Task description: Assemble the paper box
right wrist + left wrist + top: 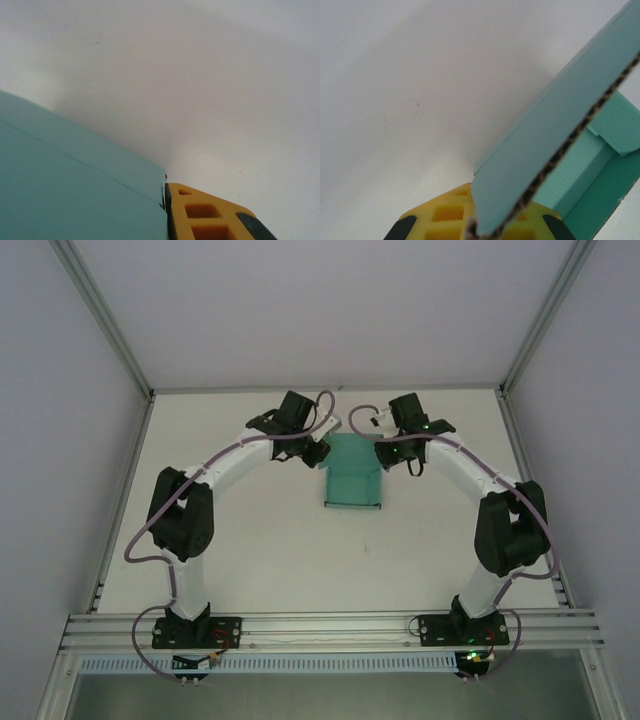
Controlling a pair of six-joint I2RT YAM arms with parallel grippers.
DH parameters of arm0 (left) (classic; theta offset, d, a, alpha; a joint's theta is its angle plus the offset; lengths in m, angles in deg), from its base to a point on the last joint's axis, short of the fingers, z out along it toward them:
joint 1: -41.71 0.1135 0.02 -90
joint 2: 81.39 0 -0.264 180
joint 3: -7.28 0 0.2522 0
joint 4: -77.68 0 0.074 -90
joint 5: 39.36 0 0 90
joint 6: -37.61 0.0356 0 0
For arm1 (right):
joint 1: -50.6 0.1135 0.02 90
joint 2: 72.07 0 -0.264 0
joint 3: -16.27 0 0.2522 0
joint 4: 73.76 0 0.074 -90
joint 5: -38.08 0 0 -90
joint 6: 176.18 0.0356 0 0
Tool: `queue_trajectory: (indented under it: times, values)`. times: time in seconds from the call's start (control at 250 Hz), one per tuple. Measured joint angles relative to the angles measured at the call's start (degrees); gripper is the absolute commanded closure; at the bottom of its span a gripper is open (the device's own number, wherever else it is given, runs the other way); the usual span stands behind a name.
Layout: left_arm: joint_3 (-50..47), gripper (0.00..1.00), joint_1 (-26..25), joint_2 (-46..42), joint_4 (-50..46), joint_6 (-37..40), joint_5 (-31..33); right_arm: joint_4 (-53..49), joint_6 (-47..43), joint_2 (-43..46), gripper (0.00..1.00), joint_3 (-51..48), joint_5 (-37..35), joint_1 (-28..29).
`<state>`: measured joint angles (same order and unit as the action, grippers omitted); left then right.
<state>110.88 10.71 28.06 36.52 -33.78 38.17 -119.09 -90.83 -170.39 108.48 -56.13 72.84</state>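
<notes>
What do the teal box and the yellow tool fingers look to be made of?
Paper box: thin corrugated cardboard, it seems. The cut edge shows a wavy dark-and-tan core between smooth, matte teal faces.
Tool fingers: probably moulded plastic or rubber, matte yellow, with hollow rectangular cells. Which of the two it is cannot be told by looks.

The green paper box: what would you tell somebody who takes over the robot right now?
Left gripper: shut on the left side flap of the paper box, which is raised off the table.
Right gripper: at the box's right side panel, one finger against it. I can't tell if it is clamped.
Box: far middle of the table, between the two grippers.
Done: partly folded, with some walls standing.
Left: fold the remaining flaps and close it.
</notes>
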Motion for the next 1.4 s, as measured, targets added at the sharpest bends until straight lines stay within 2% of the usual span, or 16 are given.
queue_trajectory:
  times: [0.036,0.16,0.216,0.256,0.343,0.435,0.531,0.607,0.783,0.898,1.078,1.21,1.29,1.338,1.401]
  values:
    - [-1.18,1.0,-0.11,-0.55,0.5,-0.15,0.15,0.15,1.03,0.0,0.75,-0.02,-0.85,0.0]
    - [-5.4,1.0,-0.09,-2.73,0.83,1.27,-0.04,1.36,1.64,0.61,0.38,-1.62,-1.22,0.24]
    - [-6.88,1.0,-0.11,-3.93,0.59,2.84,-0.5,1.95,1.53,1.9,0.25,-3.72,-1.18,0.26]
    - [-7.58,1.0,-0.11,-4.74,0.42,3.54,-0.7,1.97,1.27,3.23,0.22,-5.4,-1.29,0.24]
    - [-8.0,1.0,-0.11,-5.97,-0.11,4.13,-0.81,0.85,4.11,7.52,0.21,-9.27,-2.25,0.24]
    - [-8.61,1.0,-0.11,-6.91,0.0,4.44,-1.36,0.76,7.58,12.81,0.24,-13.62,-1.27,0.24]
    - [-9.11,1.0,-0.11,-7.32,-0.31,5.03,-2.23,3.65,10.12,17.25,0.35,-19.87,2.56,0.24]
    - [-9.07,1.0,-0.11,-7.32,-1.07,5.42,-3.08,5.18,11.5,17.11,0.43,-23.02,5.4,0.26]
    - [-8.35,1.0,-0.11,-7.3,-2.93,6.34,-5.05,7.78,14.16,12.98,0.44,-24.68,8.24,1.38]
    - [-7.3,1.0,-0.11,-7.3,-4.15,6.84,-6.58,9.66,15.19,10.05,0.46,-24.68,7.67,2.95]
    - [-5.33,1.0,-0.11,-6.6,-7.43,9.33,-7.85,9.64,17.33,5.29,0.7,-24.65,4.28,4.28]
    - [-5.14,1.0,-0.11,-6.1,-9.09,10.86,-8.63,8.81,19.08,4.04,0.69,-23.96,1.31,4.44]
    - [-4.98,1.0,-0.11,-5.88,-9.77,11.43,-9.18,7.91,19.74,3.02,0.82,-22.62,-0.42,4.92]
    - [-4.81,0.9,-0.11,-5.77,-10.08,11.52,-9.09,7.41,20.44,2.32,0.89,-21.84,-1.88,5.38]
    - [-4.48,0.78,-0.09,-5.53,-9.97,11.04,-8.52,6.88,20.55,1.81,0.89,-21.33,-3.82,6.6]
